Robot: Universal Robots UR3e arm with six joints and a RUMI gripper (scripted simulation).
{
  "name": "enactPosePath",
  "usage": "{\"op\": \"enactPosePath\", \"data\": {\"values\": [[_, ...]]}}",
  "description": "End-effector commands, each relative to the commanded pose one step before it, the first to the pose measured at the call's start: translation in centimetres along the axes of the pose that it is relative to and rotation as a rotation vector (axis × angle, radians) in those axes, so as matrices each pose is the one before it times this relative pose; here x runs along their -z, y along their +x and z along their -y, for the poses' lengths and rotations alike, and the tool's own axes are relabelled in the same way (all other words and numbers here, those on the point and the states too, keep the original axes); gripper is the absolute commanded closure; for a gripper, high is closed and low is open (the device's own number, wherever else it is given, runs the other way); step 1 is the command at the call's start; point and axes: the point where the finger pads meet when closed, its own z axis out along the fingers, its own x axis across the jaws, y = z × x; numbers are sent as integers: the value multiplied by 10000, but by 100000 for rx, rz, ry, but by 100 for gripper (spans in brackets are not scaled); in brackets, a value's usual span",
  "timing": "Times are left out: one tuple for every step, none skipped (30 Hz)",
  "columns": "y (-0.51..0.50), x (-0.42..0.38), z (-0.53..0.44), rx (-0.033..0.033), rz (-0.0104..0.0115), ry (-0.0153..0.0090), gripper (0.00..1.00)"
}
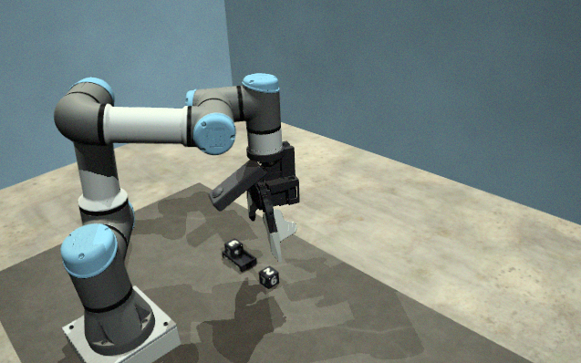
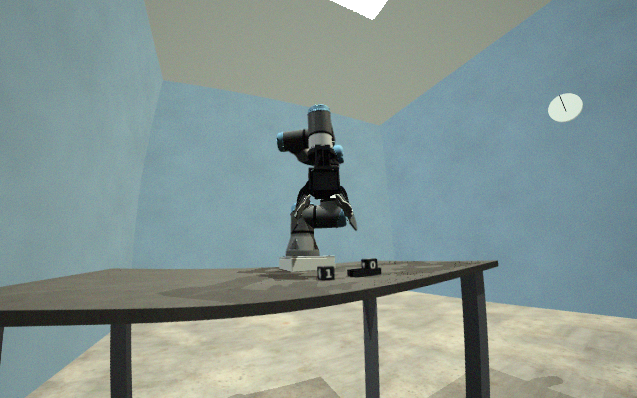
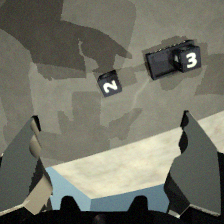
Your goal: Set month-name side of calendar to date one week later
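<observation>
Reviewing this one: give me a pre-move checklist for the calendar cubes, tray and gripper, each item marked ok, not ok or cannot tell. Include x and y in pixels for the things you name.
1. Black two-jaw gripper with grey fingers (image 1: 273,237) (image 2: 326,220) open and holding nothing: ok.
2. Gripper raised above both cubes: ok.
3. Black cube with a white 2 on top (image 1: 269,277) (image 2: 325,273) (image 3: 110,84) in the tray: not ok, it lies beside it on the table.
4. Black cube with a white 3 on top (image 1: 233,247) (image 2: 369,265) (image 3: 190,59) in the small black tray (image 1: 247,264) (image 2: 357,273) (image 3: 161,66): ok.
5. Room in the tray for the second cube: ok, one end is free.
6. Month-side date readable: cannot tell.
</observation>
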Motion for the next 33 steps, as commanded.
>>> {"op": "enactPosePath", "data": {"values": [[181,-154,285,-15513,607,-322,0],[63,-252,182,-4346,-1,0,0],[46,-206,130,-3543,-1,0,0],[11,-53,30,-903,0,0,0],[0,0,0,0,0,0,0],[0,0,0,0,0,0,0],[53,-264,134,-4530,-1,0,0],[49,-269,106,-4595,-1,0,0],[45,-272,77,-4642,-1,0,0],[34,-219,40,-3722,-1,0,0],[8,-56,7,-949,0,0,0],[42,-275,16,-4680,-1,0,0],[36,-237,-11,-4013,-1,0,0],[6,-39,-4,-657,0,0,0],[43,-274,-46,-4642,-1,0,0],[43,-255,-70,-4308,-1,0,0],[3,-17,-6,-287,0,0,0],[49,-269,-104,-4530,-1,0,0],[53,-265,-130,-4447,-1,0,0],[42,-190,-110,-3192,0,0,0],[17,-69,-43,-1154,0,0,0],[0,0,0,0,0,0,0],[0,0,0,0,0,0,0],[63,-253,-174,-4229,0,1,0],[68,-245,-191,-4095,0,1,0],[73,-237,-205,-3947,0,1,0],[78,-228,-216,-3784,0,1,0],[82,-217,-223,-3608,0,1,0],[85,-206,-227,-3420,0,1,0],[87,-195,-227,-3221,0,1,0],[88,-182,-223,-3014,0,1,0],[88,-170,-217,-2798,0,0,0],[86,-156,-208,-2577,0,0,0]]}}
